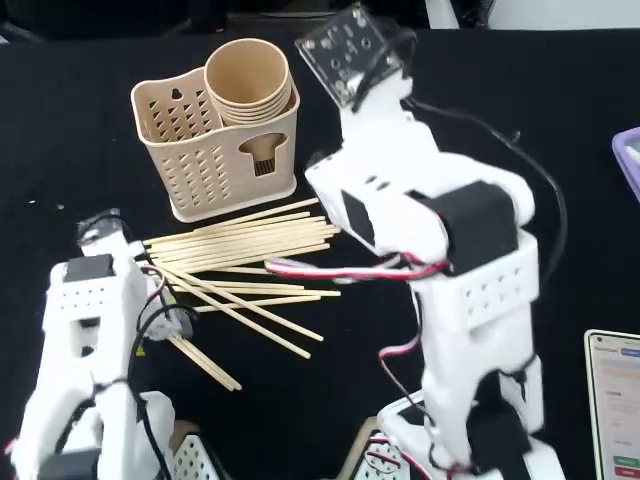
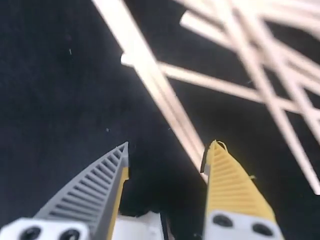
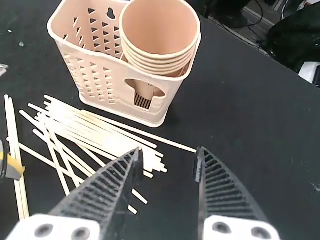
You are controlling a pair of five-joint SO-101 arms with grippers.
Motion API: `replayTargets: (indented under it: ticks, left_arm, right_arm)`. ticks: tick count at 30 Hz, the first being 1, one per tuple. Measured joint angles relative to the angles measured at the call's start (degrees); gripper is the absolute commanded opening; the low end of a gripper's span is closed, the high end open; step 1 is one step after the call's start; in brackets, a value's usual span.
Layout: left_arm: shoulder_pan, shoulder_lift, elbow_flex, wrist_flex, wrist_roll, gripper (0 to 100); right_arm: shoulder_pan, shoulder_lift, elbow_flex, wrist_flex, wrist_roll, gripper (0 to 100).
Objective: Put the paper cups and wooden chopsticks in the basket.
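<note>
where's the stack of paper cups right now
In the high view the paper cups sit stacked inside the basket, in its compartment nearer the right arm, just behind the loose chopsticks.

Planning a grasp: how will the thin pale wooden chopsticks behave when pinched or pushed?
The thin pale wooden chopsticks look stiff and light. Lying crisscrossed in a loose pile, they would likely drag neighbours along, perhaps sliding or scattering.

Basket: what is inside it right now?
A stack of paper cups fills one compartment of the basket. The wooden chopsticks lie on the table; none stick out of the other compartment, whose floor is hidden.
</note>
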Motion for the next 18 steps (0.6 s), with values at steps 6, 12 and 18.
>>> replayTargets:
  ticks: [6,12,18]
  left_arm:
    - [0.0,12.4,-0.09,-5.27,0.26,25]
    - [-0.26,20.57,-0.53,-12.66,0.44,24]
    - [-0.09,22.15,-1.49,-12.92,0.44,8]
  right_arm:
    - [0.0,-8.26,11.69,-6.33,0.0,17.7]
    - [0.0,-13.54,20.4,-10.64,3.34,17.4]
    - [0.0,-15.3,25.41,-13.45,4.66,17.4]
